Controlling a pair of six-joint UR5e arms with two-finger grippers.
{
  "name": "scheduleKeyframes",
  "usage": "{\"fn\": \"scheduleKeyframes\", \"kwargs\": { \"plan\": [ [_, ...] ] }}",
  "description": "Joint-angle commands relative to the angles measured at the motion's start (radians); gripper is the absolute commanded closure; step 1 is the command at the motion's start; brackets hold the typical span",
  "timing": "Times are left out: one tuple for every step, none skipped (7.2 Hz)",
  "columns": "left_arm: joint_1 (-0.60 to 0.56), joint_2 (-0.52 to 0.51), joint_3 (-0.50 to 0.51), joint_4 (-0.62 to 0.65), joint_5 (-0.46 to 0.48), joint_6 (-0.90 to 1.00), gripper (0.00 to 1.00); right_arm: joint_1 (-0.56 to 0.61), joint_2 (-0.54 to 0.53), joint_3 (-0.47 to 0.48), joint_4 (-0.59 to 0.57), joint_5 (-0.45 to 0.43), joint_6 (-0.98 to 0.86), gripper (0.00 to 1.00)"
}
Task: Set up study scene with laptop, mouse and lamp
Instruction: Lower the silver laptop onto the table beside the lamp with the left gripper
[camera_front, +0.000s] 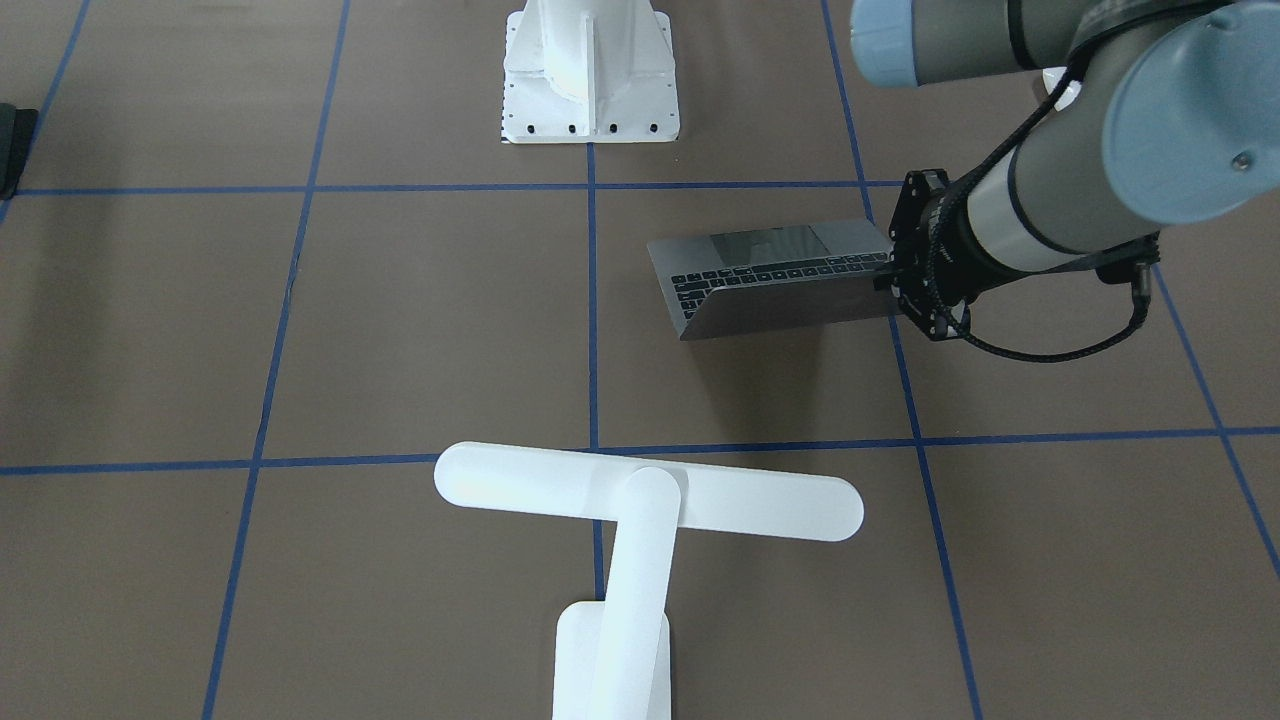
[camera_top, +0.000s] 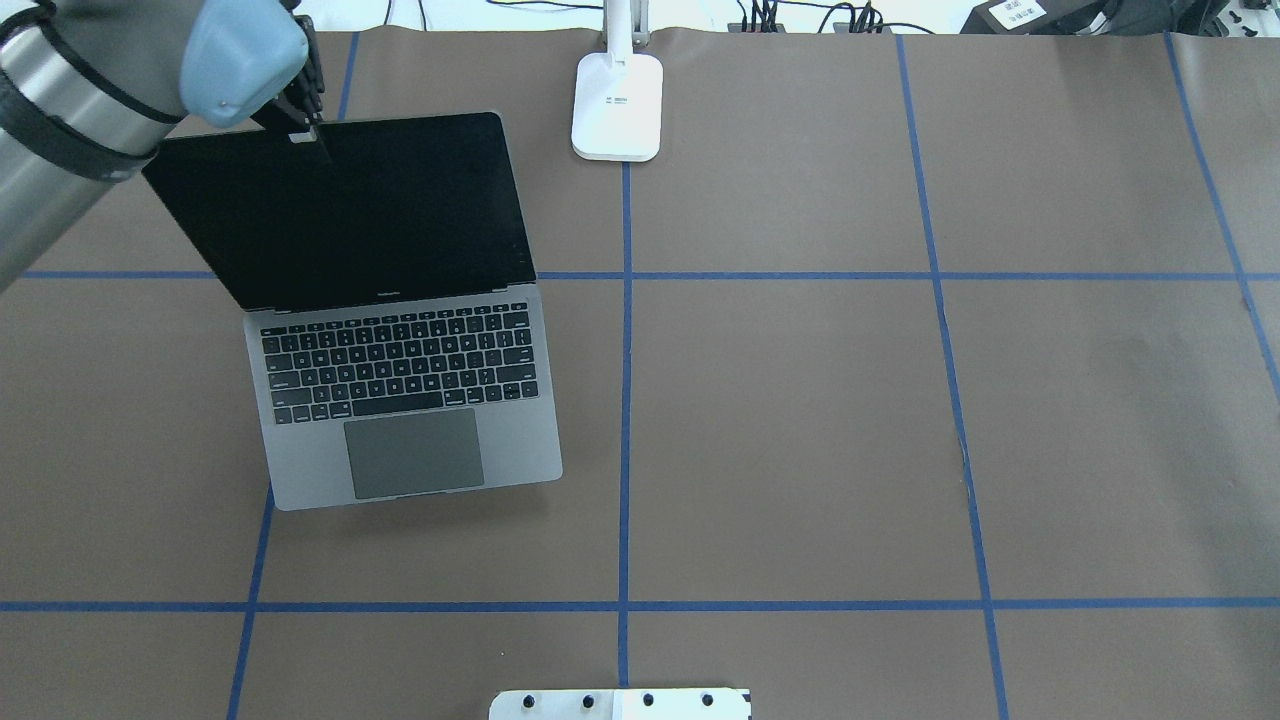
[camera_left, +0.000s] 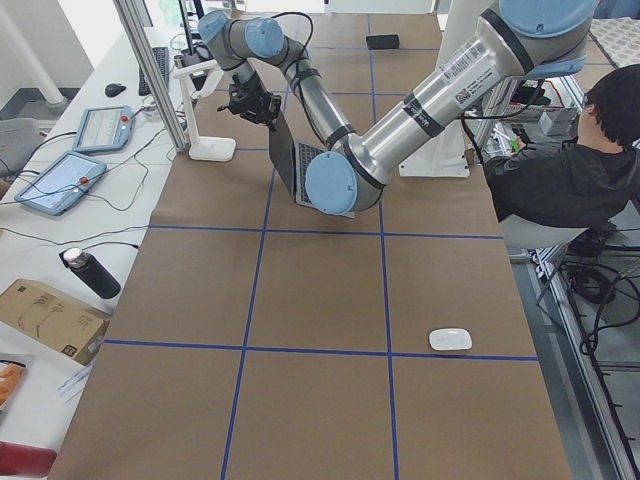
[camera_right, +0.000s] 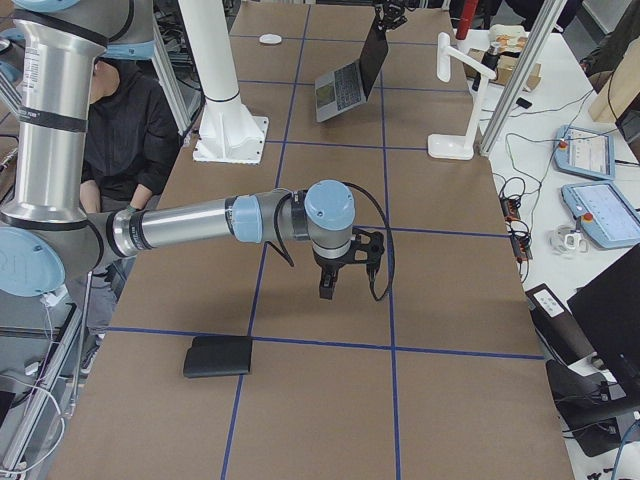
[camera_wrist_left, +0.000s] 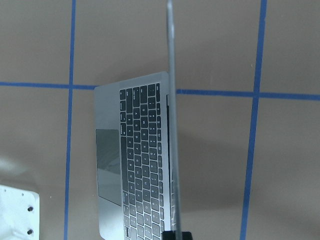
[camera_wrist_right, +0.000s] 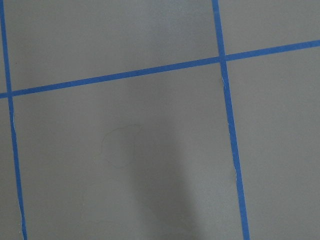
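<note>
The grey laptop (camera_top: 400, 400) stands open on the robot's left side of the table, its dark screen (camera_top: 350, 210) tilted back. My left gripper (camera_top: 305, 130) is shut on the top edge of the lid; the left wrist view looks straight down the lid edge (camera_wrist_left: 170, 125), with a fingertip (camera_wrist_left: 179, 235) against it. At the far middle stands the white lamp (camera_front: 650, 500), its base (camera_top: 617, 105) on the paper. The white mouse (camera_left: 450, 339) lies alone near the table's left end. My right gripper (camera_right: 335, 290) hangs over bare table; it is open.
The white bolted pedestal (camera_front: 590, 70) stands at the robot's side. A flat black mat (camera_right: 219, 356) lies near the right end. A person (camera_left: 570, 170) sits beside the table. Tablets, a bottle and boxes lie on the bench (camera_left: 60, 180) beyond the far edge.
</note>
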Motion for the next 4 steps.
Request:
{"fn": "scheduleKeyframes", "kwargs": {
  "plan": [
    [0.033, -0.057, 0.073, -0.008, 0.008, 0.003, 1.0, 0.001, -0.001, -0.003, 0.0, 0.0, 0.001, 0.01],
    [0.056, -0.059, 0.074, -0.01, 0.011, 0.01, 1.0, 0.001, -0.001, -0.007, 0.0, 0.0, -0.001, 0.01],
    [0.081, -0.057, 0.077, -0.01, 0.036, 0.012, 1.0, -0.001, -0.001, -0.007, 0.0, 0.0, -0.001, 0.01],
    [0.096, -0.056, 0.088, -0.01, 0.037, 0.014, 1.0, 0.001, -0.001, -0.006, 0.0, 0.0, -0.001, 0.01]
  ]
}}
